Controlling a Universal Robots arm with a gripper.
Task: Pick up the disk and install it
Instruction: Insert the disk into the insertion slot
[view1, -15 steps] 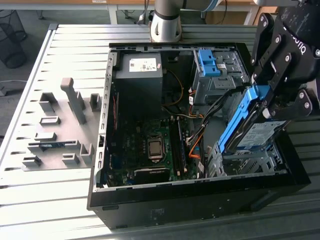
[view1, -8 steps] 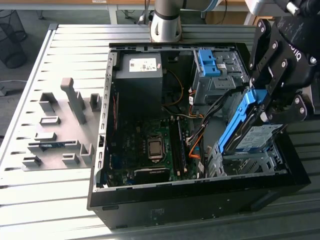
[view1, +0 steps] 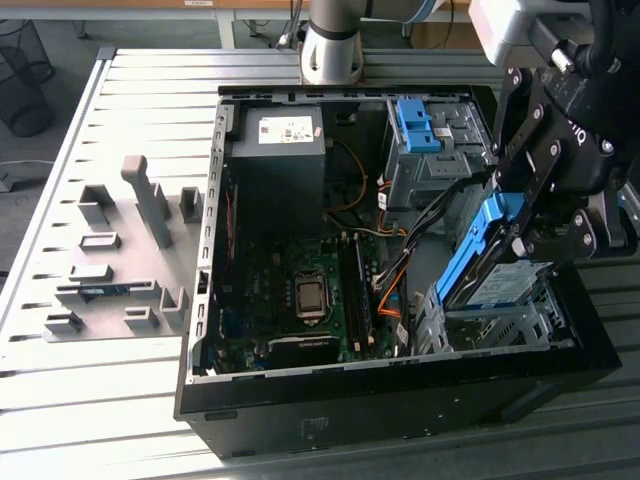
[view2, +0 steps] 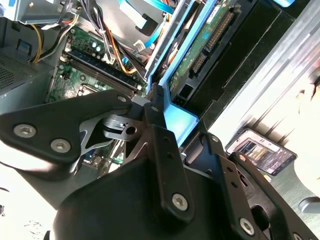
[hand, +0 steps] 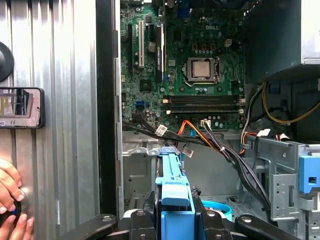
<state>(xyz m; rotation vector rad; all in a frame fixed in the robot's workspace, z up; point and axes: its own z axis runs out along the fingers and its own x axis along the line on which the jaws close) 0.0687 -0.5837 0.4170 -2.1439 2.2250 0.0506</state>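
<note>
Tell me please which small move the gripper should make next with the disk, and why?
Probably a slight lowering of the disk towards the metal bay beneath it. In the exterior view the gripper is shut on the disk, which hangs tilted above that bay, not yet seated in it.

The gripper (view2: 174, 120) has its fingers (view2: 155, 112) clamped on the disk (view2: 200, 45) at its blue frame, circuit side exposed. Motherboard (view2: 85, 75) beyond. Phone (view2: 262, 152) lies on tabletop (view2: 285, 70).

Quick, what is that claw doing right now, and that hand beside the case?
Gripper: closed, holding the disk.
Person's hand: whether it holds anything cannot be told.
</note>
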